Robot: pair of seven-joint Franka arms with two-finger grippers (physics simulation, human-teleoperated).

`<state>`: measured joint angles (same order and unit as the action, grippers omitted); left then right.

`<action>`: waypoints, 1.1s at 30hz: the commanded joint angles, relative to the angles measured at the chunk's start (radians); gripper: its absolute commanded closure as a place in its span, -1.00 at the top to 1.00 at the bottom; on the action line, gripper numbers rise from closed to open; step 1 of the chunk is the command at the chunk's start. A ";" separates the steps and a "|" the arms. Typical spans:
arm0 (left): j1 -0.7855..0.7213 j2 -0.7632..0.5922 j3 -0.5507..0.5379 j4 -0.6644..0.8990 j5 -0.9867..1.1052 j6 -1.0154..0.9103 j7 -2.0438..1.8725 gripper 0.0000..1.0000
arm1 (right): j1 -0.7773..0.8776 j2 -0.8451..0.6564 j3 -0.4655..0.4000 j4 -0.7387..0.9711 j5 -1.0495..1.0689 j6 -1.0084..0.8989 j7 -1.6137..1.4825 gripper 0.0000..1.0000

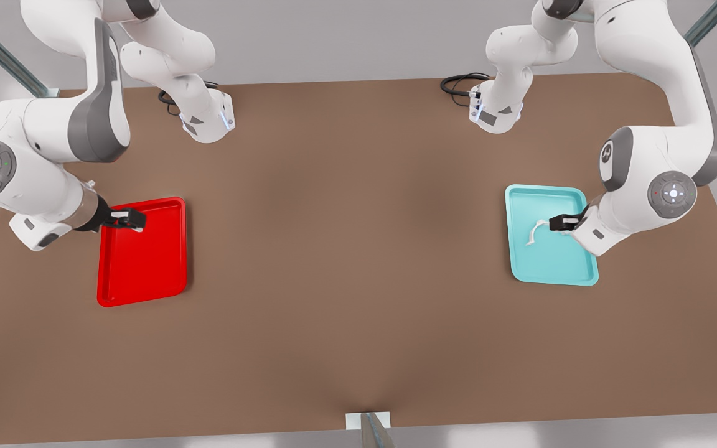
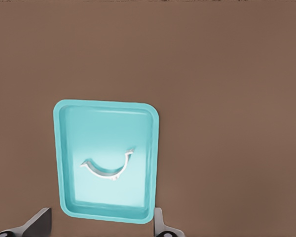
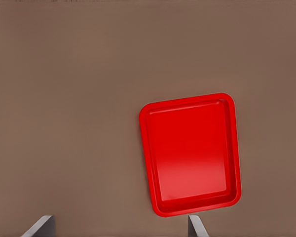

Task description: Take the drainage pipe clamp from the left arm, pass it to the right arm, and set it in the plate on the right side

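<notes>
The drainage pipe clamp (image 1: 538,231) lies in the teal plate (image 1: 573,274), on the front view's right. The left tool (image 1: 556,223) hangs well above it, fingers spread wide and holding nothing. The clamp is right under this tool, a little toward the front view's left, its long way running across between the two fingers. The right tool (image 1: 129,219) waits over the red tray (image 1: 147,274) on the front view's left, wide open and empty, well apart from the clamp. The left arm is far nearer.
</notes>
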<state>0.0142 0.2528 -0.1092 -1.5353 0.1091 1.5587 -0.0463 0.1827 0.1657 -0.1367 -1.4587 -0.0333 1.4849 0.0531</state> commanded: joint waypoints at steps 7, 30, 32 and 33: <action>-0.020 0.006 0.023 -0.397 -0.003 0.495 0.071 1.00 | 0.004 0.003 0.000 0.012 -0.002 0.015 -0.001 1.00; 0.029 0.117 0.105 -0.789 0.072 0.917 0.416 0.95 | 0.011 0.008 -0.001 0.017 0.009 0.008 0.001 1.00; 0.032 0.115 0.103 -0.793 0.072 0.916 0.416 0.94 | 0.011 0.008 -0.001 0.015 0.009 0.006 0.001 1.00; 0.039 0.115 0.103 -0.798 0.072 0.916 0.416 0.90 | 0.009 0.006 -0.001 0.015 0.010 0.003 0.001 1.00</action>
<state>0.0505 0.3678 -0.0057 -2.3304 0.1788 2.4455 0.2618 0.1928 0.1733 -0.1375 -1.4438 -0.0252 1.4926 0.0534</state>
